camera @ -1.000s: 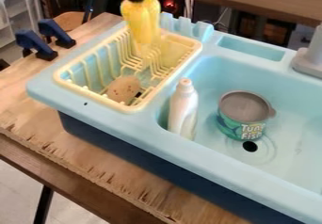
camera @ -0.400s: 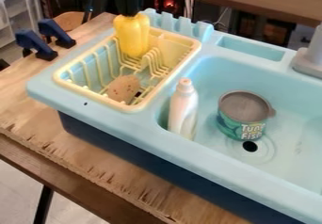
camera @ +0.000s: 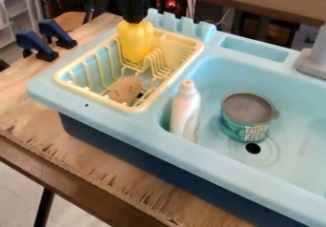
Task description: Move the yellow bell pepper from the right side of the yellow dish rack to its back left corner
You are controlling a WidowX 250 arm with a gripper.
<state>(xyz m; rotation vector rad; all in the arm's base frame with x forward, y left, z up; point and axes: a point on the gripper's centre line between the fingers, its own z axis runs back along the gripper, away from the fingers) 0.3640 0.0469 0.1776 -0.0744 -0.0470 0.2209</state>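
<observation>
One brown, speckled item lies in the cream dish rack, unmoved. Behind it, the yellow pepper is slightly lower than in the previous frame, inside the rack's far end: long axis near vertical, upper end at the black gripper. The jaws are closed on the pepper. White bottle and can: unchanged.

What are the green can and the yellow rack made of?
The green can with a grey top looks like smooth plastic or painted metal; its shine doesn't settle which. The pale yellow slatted rack seems to be moulded plastic, its rim and prongs one even colour.
</observation>
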